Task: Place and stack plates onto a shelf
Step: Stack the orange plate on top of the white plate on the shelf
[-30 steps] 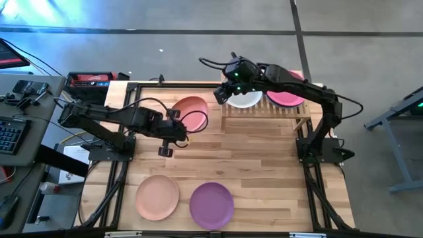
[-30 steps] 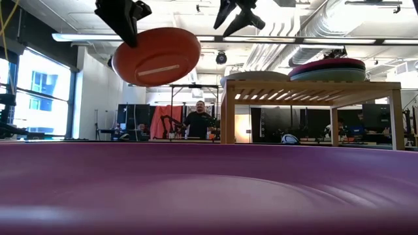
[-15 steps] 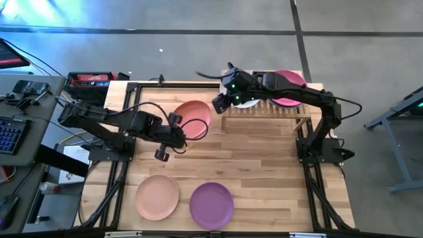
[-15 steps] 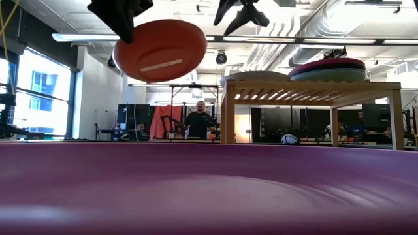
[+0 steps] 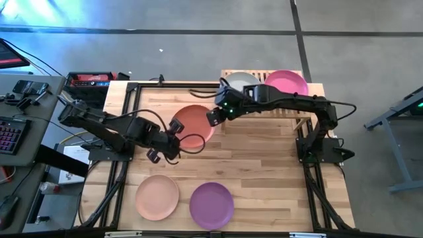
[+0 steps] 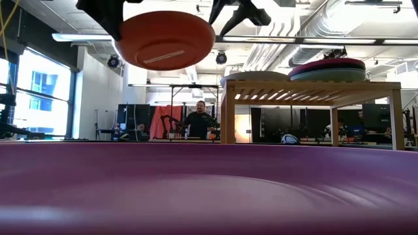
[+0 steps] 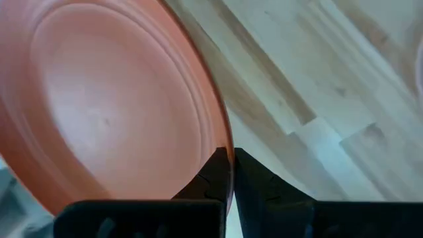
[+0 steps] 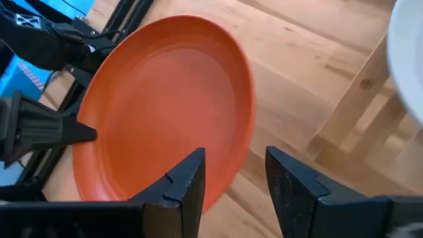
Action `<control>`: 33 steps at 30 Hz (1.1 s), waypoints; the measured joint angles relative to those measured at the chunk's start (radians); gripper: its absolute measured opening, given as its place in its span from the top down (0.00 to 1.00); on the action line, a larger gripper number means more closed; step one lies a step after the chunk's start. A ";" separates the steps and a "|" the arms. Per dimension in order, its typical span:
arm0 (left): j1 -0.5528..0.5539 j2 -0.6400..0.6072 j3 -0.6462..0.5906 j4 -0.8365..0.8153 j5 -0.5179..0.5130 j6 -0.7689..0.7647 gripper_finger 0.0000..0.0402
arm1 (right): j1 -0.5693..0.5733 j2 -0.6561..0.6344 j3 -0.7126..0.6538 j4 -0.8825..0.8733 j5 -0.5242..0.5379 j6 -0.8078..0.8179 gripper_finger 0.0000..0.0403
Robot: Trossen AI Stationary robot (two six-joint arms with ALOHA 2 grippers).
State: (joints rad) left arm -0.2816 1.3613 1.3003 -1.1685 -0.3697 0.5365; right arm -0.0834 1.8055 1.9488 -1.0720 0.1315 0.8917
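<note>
My left hand point(image 5: 173, 127) is clamped tight on the rim of the orange-red plate point(image 5: 195, 123), holding it up off the bench point(image 5: 264, 165) near the middle. My right hand point(image 5: 214, 116) sits at that plate's opposite edge with its fingers point(image 8: 182, 182) partly open on either side of the rim; I can't tell whether they touch it. In the low view the plate point(image 6: 164, 39) hangs above the shelf's height, to one side of it. The shelf point(image 6: 312, 86) stands at the far edge of the bench, carrying a pale grey-green plate point(image 5: 240, 82) and, beside it, a magenta plate point(image 5: 286, 82) topping a small stack. At the near edge of the bench lie a peach plate point(image 5: 157, 196) and a purple plate point(image 5: 211, 204), side by side. Beyond the bench I see a person point(image 6: 197, 123) standing in the room.
</note>
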 joint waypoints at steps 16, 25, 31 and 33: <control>-0.063 0.000 0.000 -0.005 -0.120 0.097 1.00 | 0.054 0.050 0.000 -0.050 0.069 0.132 0.66; -0.062 0.000 0.000 -0.004 -0.120 0.094 1.00 | 0.053 0.061 0.000 -0.044 0.040 0.133 0.81; -0.062 0.000 0.000 0.005 -0.121 0.069 1.00 | 0.052 0.061 0.000 -0.041 0.039 0.148 0.97; -0.062 0.000 0.000 0.004 -0.120 0.070 1.00 | 0.054 0.061 0.000 -0.043 0.040 0.159 0.96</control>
State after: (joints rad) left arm -0.3431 1.3613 1.3003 -1.1644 -0.4900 0.6064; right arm -0.0299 1.8668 1.9484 -1.1147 0.1715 1.0505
